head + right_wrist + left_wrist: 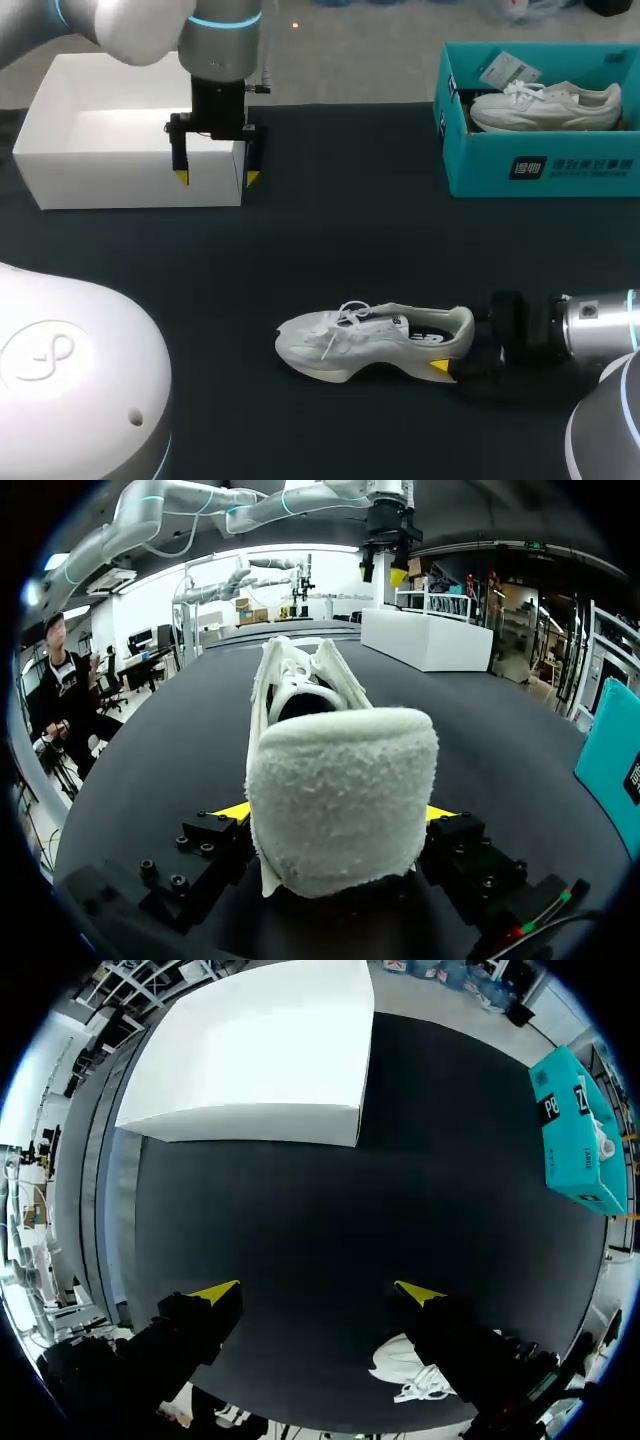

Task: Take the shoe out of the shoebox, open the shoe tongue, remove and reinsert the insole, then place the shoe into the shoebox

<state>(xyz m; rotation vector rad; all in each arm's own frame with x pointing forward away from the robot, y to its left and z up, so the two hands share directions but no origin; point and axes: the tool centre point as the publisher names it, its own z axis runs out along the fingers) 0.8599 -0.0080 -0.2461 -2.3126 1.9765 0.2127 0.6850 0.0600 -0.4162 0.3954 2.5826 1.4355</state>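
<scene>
Dark surface (330,250), head view: white box (130,180) far left, teal box (540,170) far right with a second shoe (545,105) inside. The white shoe (370,340) stands on its sole near the middle, well apart from both boxes, toe left, heel right. Right gripper (452,348) comes in from the right at the heel, one yellow tip showing on the heel's near side. Left gripper (216,178) hangs in front of the white box, fingers spread wide, nothing in them. Step, as I judge it: shoe is out, tongue opening not yet done. Next move likely needs the left arm brought down onto the laces or tongue while the right steadies the heel. Left wrist view: left gripper (318,1293) wide open over bare surface (300,1210), holding nothing; white box (260,1060) ahead, teal box (572,1130) off to the side, a bit of shoe (395,1365) showing under one finger. Right wrist view: shoe (340,780) heel fills the gap in the right gripper (335,811), a yellow tip against each side, so it looks clamped on the heel at moderate width. Toe points away from it; left gripper (385,572) and white box (430,640) far ahead, teal box (615,760) at the side.
</scene>
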